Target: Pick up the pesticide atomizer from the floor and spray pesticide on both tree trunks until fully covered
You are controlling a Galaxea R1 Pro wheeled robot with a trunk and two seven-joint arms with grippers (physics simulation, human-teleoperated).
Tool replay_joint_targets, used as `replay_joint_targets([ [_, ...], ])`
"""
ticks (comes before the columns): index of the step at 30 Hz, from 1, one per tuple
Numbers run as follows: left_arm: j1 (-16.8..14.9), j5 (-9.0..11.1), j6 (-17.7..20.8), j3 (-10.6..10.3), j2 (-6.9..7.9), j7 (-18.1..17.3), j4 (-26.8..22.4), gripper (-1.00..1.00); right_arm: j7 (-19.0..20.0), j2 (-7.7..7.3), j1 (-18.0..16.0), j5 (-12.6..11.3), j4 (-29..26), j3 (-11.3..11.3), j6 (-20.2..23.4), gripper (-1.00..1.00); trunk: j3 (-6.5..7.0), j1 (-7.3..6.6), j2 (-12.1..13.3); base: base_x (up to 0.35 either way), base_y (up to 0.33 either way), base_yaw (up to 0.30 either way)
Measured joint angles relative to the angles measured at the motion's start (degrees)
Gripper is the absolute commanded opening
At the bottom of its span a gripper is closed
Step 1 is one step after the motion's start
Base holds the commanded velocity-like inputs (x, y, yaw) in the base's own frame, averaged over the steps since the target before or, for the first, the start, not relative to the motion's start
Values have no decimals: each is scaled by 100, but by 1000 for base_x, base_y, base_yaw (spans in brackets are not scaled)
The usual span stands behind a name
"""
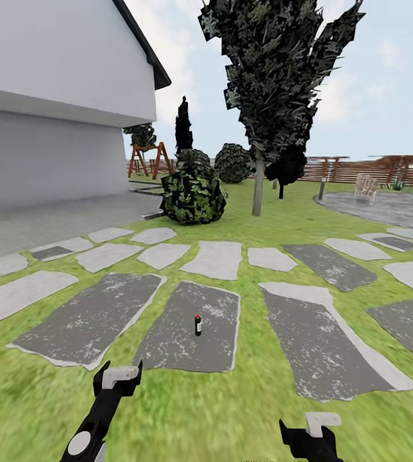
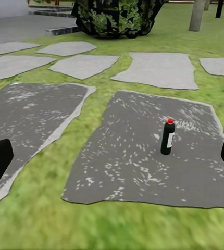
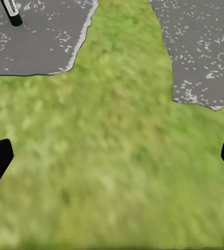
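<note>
Task not yet begun: the pesticide atomizer (image 1: 198, 325) stands upright and untouched on a dark paving slab (image 1: 168, 346) ahead, left gripper (image 1: 118, 374) and right gripper (image 1: 310, 428) both spread wide and empty, tree trunk (image 1: 257, 186) far off, unsprayed.

Left end effector (image 1: 118, 375) open and forward, right end effector (image 1: 309, 428) open, lower
</note>
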Motion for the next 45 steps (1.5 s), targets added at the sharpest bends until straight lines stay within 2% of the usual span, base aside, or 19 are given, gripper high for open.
replay_joint_targets([
  [11,0,-3,0,0,0,0,0,100,0,0,0,0,0,0,-1,100,13,0,0,0,295,-132],
  [21,0,-5,0,0,0,13,-13,100,-7,-14,0,0,0,-17,7,100,13,0,0,0,40,-2],
  [27,0,-12,4,-13,-10,24,-16,100,3,-16,0,2,1,-430,16,100,13,0,0,0,0,0],
  [34,0,-13,28,-12,-14,33,-14,100,12,-17,0,0,-14,-539,16,100,13,0,0,0,0,0],
  [37,-8,-13,232,-6,-7,31,-22,100,-1,-12,0,0,-61,-551,16,100,13,0,0,0,0,0],
  [39,-77,-14,596,-2,-3,25,-51,100,-5,-11,0,3,-92,-553,22,100,13,0,0,0,0,0],
  [42,-434,-16,1062,-5,-4,4,-60,100,-4,-15,0,-2,-114,-564,100,100,14,0,0,0,0,0],
  [45,-882,-19,1357,-14,-19,-5,-55,100,-6,-17,0,-6,-147,-576,562,100,14,0,0,0,0,0],
])
